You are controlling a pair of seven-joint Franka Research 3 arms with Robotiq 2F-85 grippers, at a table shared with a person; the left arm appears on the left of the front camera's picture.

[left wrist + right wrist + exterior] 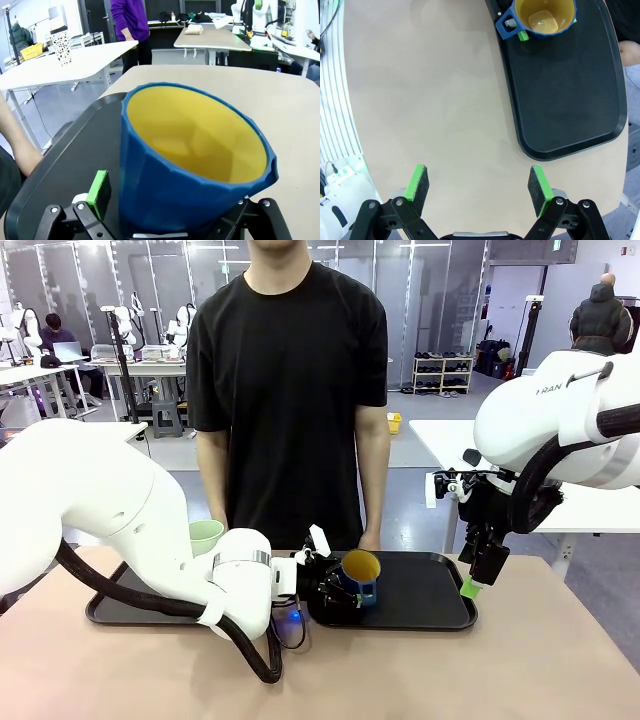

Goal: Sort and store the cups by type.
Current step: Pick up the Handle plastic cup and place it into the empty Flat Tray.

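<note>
Black tray (440,612) on the table carries the blue mug (360,576), left pincer (335,592) spread around it, and withdrawing crooked could topple it.

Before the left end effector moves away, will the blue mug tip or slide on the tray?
The blue mug looks rigid and wider at its rim, so a side push might tip it. It stands on the smooth black tray, so it could slide. The handle should stop rolling.
</note>
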